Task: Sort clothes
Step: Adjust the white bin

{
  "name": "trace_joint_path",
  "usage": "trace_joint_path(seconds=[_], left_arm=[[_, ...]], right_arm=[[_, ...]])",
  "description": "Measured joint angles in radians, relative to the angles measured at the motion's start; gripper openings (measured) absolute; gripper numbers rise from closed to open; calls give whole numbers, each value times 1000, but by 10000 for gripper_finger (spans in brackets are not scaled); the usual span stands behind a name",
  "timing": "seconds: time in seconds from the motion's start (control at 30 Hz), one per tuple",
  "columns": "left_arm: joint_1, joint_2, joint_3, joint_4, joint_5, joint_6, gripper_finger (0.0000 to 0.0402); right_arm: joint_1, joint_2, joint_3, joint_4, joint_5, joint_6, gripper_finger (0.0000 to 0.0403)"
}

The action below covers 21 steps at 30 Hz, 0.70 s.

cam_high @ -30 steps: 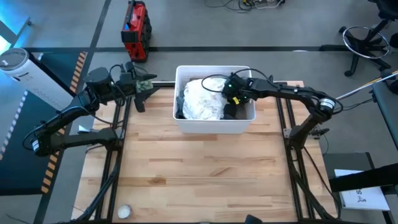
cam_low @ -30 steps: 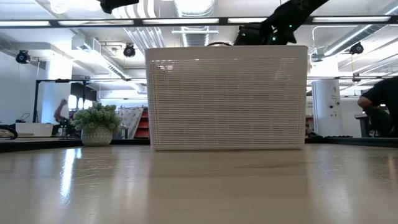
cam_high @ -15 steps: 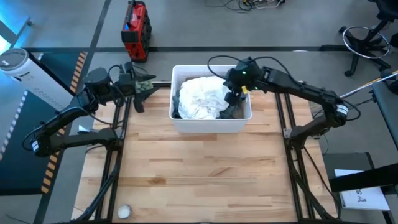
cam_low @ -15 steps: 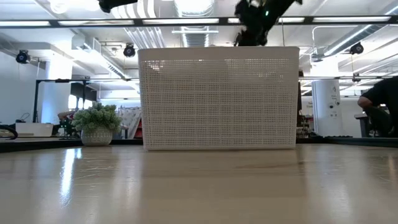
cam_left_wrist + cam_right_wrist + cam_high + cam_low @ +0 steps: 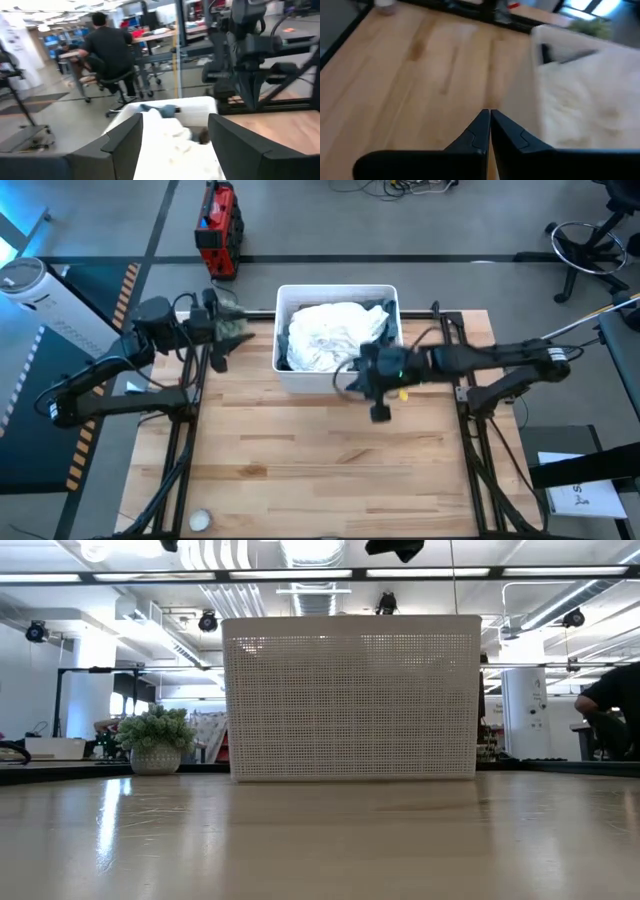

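Observation:
A white plastic bin (image 5: pixel 337 383) stands at the far middle of the table. It holds a pile of clothes: a big white piece (image 5: pixel 325 335) on top and a dark blue-grey piece (image 5: pixel 385 318) at the bin's right wall. My right gripper (image 5: pixel 380 410) is shut and empty above the bare table, just near of the bin; its closed fingertips show in the right wrist view (image 5: pixel 489 114). My left gripper (image 5: pixel 218 340) is open and empty left of the bin, and looks at the clothes (image 5: pixel 170 142) past its spread fingers.
A small green plant (image 5: pixel 155 740) stands at the far left by my left gripper. A small white object (image 5: pixel 200 520) lies at the near left corner. Bare wood spreads near of the bin. A person sits in the room beyond (image 5: pixel 107 47).
My right gripper has risen out of the bin's right side and swung toward the table's near edge, over the bin's near wall, and now hangs above the bare wood. The bin has slid a little toward the table's left. The clothes stay in the bin.

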Motion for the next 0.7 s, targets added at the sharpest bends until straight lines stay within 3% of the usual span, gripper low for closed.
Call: trace_joint_path(seconds=[0.13, 0.23, 0.4, 0.7], left_arm=[[-68, -8, -46, 19, 0, -15, 204], [-121, -17, -127, 122, -1, -19, 199], [-174, -21, -276, 331, -2, -39, 195], [-177, -19, -360, 363, -5, -100, 168]], right_arm=[[73, 47, -55, 76, 53, 20, 0], [76, 68, -108, 119, 90, 16, 0], [23, 74, -227, 229, 92, 51, 0], [-102, 72, -326, 367, 187, 101, 0]])
